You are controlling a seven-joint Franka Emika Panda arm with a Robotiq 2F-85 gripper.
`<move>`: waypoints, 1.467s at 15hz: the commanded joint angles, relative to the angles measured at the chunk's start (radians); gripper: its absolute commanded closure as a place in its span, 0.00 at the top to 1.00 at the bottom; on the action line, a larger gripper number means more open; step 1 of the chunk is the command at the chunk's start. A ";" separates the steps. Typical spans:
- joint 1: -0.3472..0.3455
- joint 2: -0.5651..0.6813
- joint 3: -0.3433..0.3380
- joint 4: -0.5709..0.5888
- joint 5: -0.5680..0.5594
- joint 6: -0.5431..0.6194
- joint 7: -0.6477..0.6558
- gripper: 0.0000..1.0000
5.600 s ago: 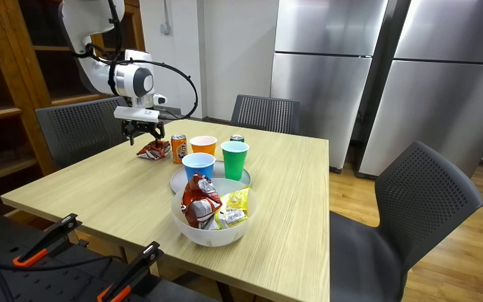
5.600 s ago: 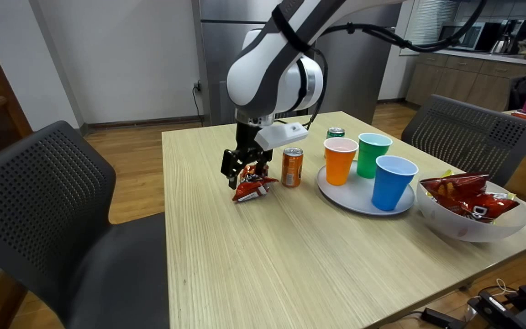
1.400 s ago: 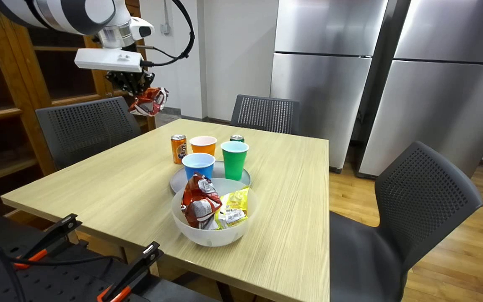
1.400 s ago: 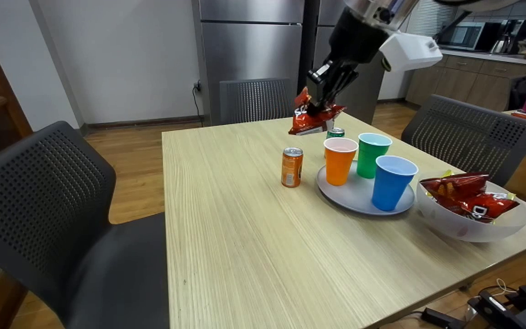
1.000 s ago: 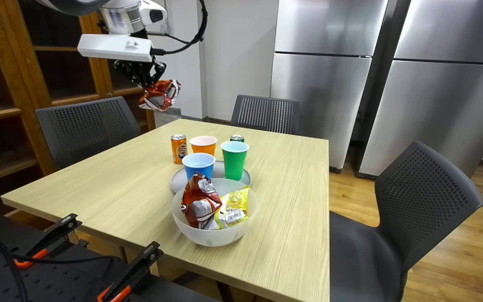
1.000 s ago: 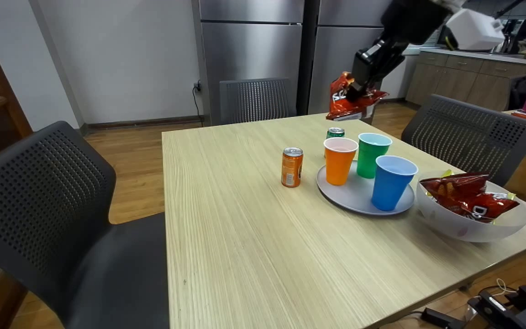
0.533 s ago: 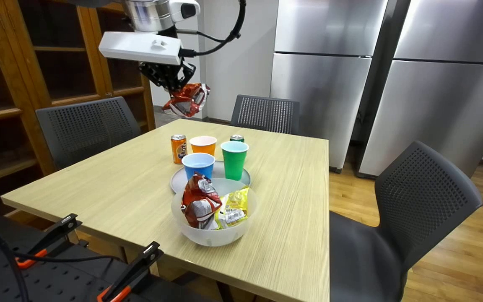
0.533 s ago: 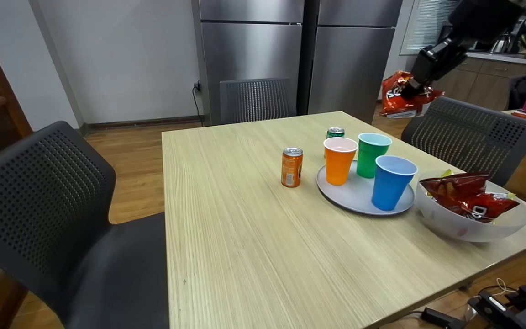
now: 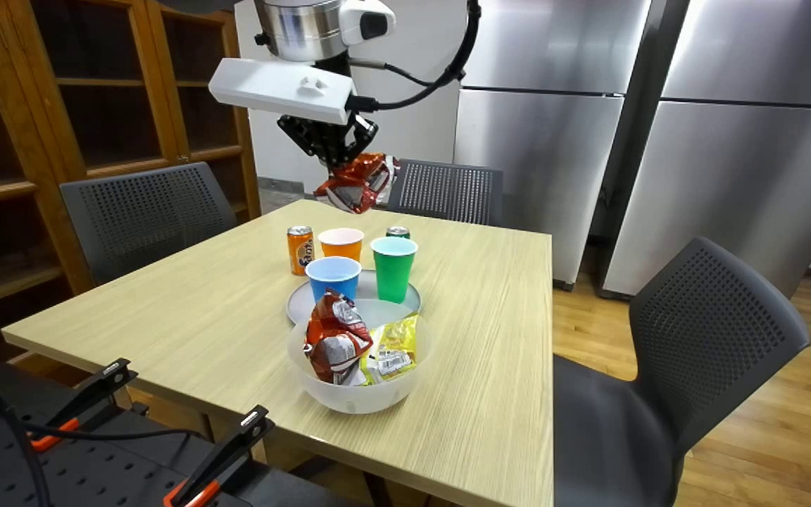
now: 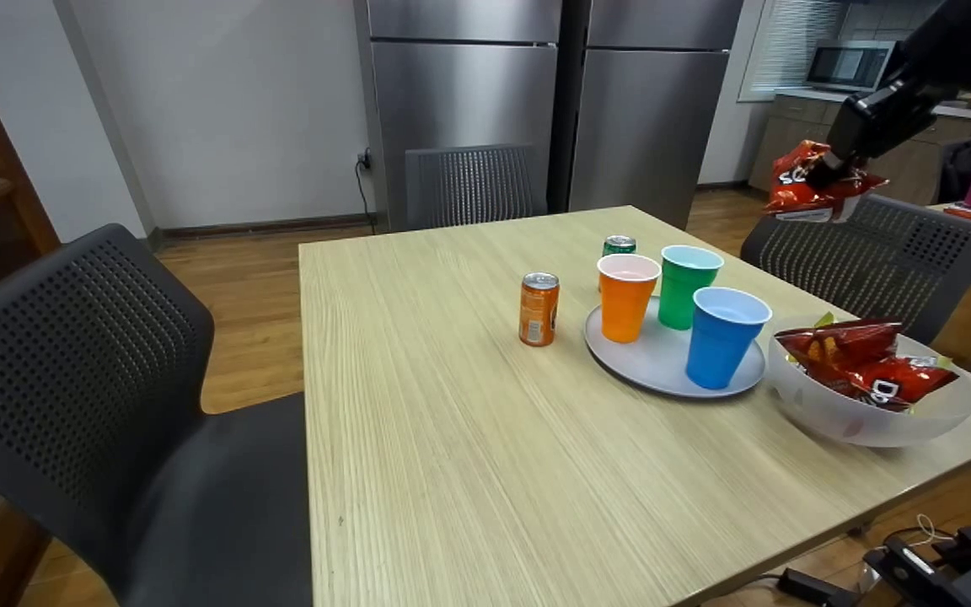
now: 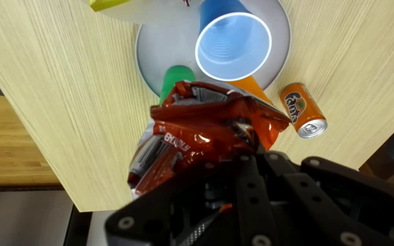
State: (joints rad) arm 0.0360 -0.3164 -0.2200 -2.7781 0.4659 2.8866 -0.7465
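While the gripper [image 9: 337,162] hangs above the table [image 10: 452,438], its jaws stand nearly together, pinching the crumpled foil of a red snack bag [image 9: 360,184]; the bag is in the air, clear of everything below; in the wrist view it hides parts of an orange cup [image 11: 251,86] and a green cup [image 11: 178,75], which stand with a blue cup [image 11: 233,48] on a grey plate [image 11: 168,48]; an orange can [image 9: 300,252] stands beside the plate, and a translucent bowl [image 9: 360,403] near it bears a red packet [image 9: 335,341] and a yellow packet [image 9: 393,348]. The step in hand looks like a carry, the pick-up done and no release made; the next move seems to call for a steady pinch, as the bag sags mostly to one side of the jaws, and for height enough to keep its lower edge off the cup rims; a slow swing would likely suit so light and slippery a wrapper.
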 commanded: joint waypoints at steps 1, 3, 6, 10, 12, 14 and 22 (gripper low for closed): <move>-0.008 -0.006 -0.064 0.000 0.040 -0.044 -0.057 0.00; -0.003 0.013 -0.107 -0.001 0.049 -0.058 -0.060 0.00; 0.009 0.041 -0.162 -0.003 0.059 -0.088 -0.058 0.00; 0.024 0.093 -0.205 -0.006 0.082 -0.124 -0.050 0.00; 0.027 0.120 -0.212 -0.007 0.097 -0.137 -0.043 0.00; 0.028 0.148 -0.215 -0.007 0.108 -0.137 -0.034 0.00; 0.016 0.205 -0.233 -0.007 0.187 -0.146 -0.037 0.00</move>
State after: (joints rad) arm 0.0526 -0.1180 -0.4395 -2.7855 0.6154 2.7616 -0.7672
